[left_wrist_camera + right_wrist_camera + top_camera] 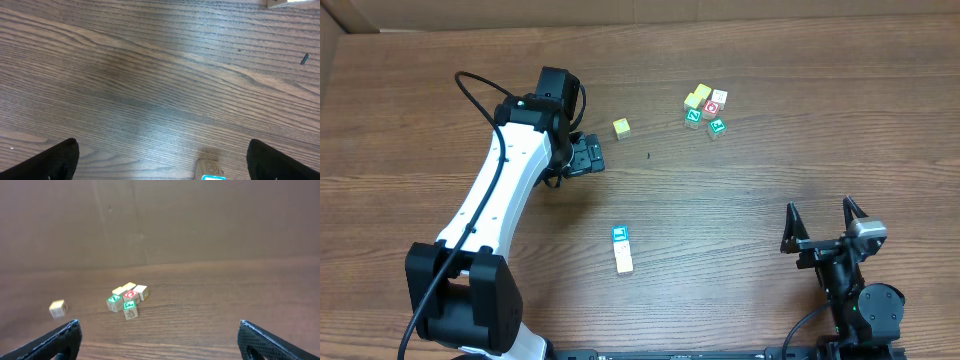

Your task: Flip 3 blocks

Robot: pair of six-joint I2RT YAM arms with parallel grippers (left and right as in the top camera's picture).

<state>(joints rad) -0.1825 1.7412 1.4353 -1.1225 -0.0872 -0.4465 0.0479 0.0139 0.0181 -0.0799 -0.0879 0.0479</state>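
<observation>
The overhead camera looks straight down on the whole table [740, 200]. The left wrist camera sits close above the wood, facing down between the tips of the left claw [164, 159]. The right wrist camera looks low and level past the right claw [160, 339] at a distant cube cluster [127, 300], which the overhead view also shows.

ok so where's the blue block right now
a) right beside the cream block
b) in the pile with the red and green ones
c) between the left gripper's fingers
A: in the overhead view the blue block lies right beside the cream block, far from the pile and with no fingers around it.
</observation>
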